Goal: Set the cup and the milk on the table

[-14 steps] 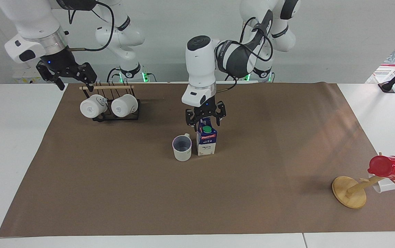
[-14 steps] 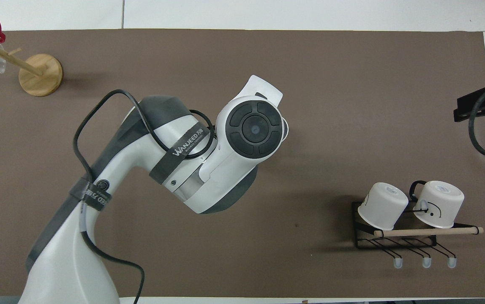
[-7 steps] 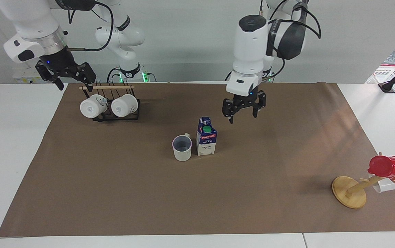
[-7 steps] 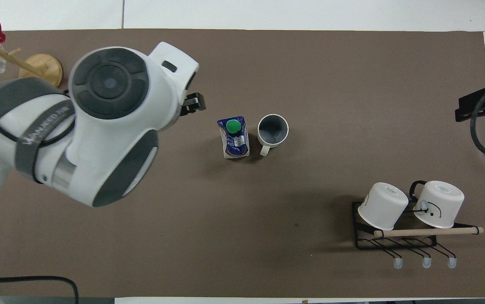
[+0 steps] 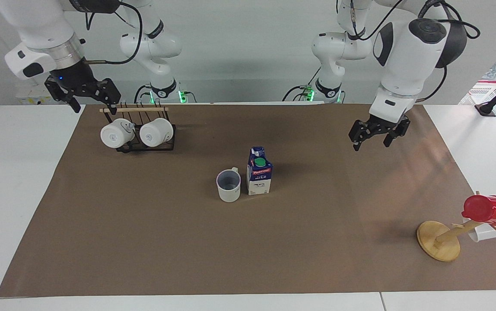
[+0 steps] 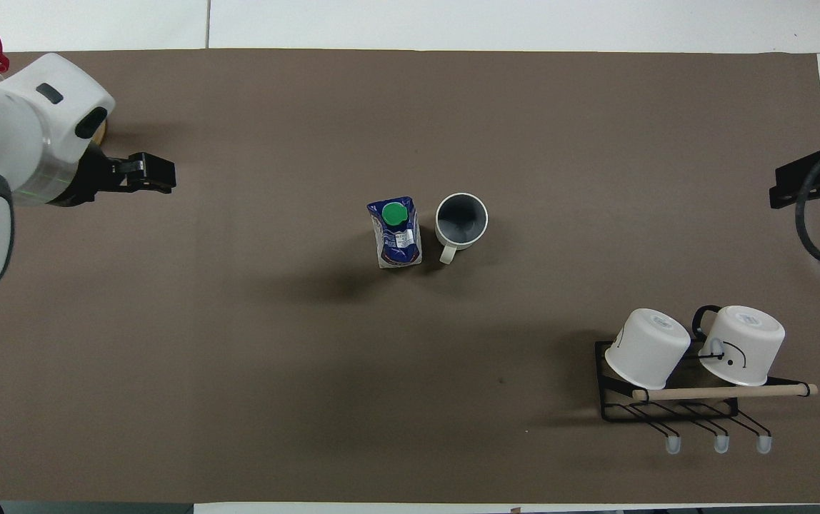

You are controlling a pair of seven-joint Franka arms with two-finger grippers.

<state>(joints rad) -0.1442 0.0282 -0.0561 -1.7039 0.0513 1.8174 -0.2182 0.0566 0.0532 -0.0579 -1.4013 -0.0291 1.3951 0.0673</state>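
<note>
Your cup stood upright on the brown sheet of the surface, mid-sheet, with the milk upright just beside it toward the left arm's end — neither one held. Judged from that, both placements looked done and nothing seemed left but parking the arms. Your left hand hung over bare sheet toward its own end, fingers spread and empty. Your right hand hung above the rack of white mugs, fingers apart, holding nothing — that arm waited.

Bright, even light; soft shadows; sharp focus.
</note>
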